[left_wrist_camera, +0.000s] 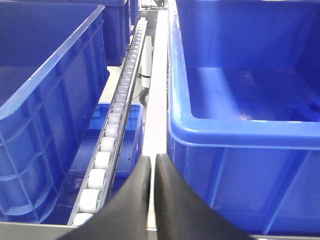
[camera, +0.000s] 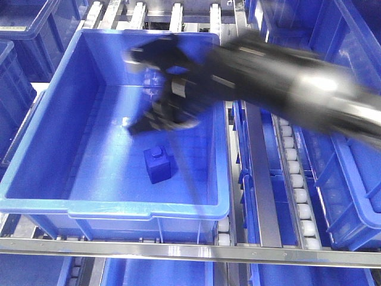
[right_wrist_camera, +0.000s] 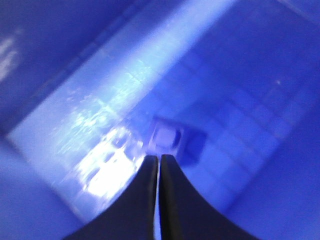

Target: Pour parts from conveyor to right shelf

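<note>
One of the parts, a small blue block (camera: 158, 164) with a square knob on top, rests on the grid floor of a large blue bin (camera: 113, 208) on the right shelf (camera: 178, 250). My right gripper (camera: 140, 125) hangs blurred inside the bin, just above and behind the block. In the right wrist view this gripper (right_wrist_camera: 159, 158) is shut and empty, with the block (right_wrist_camera: 167, 137) just beyond its tips. My left gripper (left_wrist_camera: 152, 157) is shut on nothing, outside the bin's (left_wrist_camera: 245, 132) near wall, over a white rail. The conveyor is out of view.
White roller tracks (left_wrist_camera: 107, 145) run between the bins. Another blue bin (left_wrist_camera: 45, 100) stands to the left of the left gripper. More blue bins (camera: 351, 179) and a roller track (camera: 296, 179) fill the shelf's right side.
</note>
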Robot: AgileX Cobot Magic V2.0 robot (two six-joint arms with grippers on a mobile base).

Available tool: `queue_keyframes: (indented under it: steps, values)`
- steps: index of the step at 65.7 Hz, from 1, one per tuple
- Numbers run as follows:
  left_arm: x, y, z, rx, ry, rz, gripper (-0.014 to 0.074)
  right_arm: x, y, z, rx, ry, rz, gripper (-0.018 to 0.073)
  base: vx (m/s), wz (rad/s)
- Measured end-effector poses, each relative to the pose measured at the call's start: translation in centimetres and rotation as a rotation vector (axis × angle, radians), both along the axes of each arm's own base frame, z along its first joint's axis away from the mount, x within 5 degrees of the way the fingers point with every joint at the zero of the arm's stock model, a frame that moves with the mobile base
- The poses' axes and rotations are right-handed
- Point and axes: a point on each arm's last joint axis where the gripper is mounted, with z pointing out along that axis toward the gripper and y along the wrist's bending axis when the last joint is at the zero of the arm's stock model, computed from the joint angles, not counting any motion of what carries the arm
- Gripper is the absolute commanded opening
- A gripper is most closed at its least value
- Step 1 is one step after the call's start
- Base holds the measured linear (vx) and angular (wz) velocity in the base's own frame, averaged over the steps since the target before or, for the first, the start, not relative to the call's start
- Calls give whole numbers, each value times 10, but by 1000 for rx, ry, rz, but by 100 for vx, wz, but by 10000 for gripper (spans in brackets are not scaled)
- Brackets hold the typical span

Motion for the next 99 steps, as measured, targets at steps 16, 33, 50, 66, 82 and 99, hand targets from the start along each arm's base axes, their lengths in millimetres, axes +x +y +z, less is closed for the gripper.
queue_keyframes:
  steps: [16, 33, 50, 66, 82, 99]
  values:
    - [0, 0, 0, 0, 0, 0, -6, -64, -52, -1, 97, -61, -26, -5, 0, 0]
    - [0, 0, 0, 0, 0, 0, -6, -134, -108, -15, 240, -187, -29, -5, 0, 0]
    - [0, 0, 0, 0, 0, 0, -6, -198, -161, -51, 308, -261, -26, -5, 0, 0]
    - [0, 0, 0, 0, 0, 0, -6, -240, -195, -80, 422, -379, -23, -5, 0, 0]
    - [0, 0, 0, 0, 0, 0, -6, -256, -209, -115, 487, -437, -27, -5, 0, 0]
    - [0, 0, 0, 0, 0, 0, -6, -249, -223, -147, 396, -460, -309, -5, 0, 0]
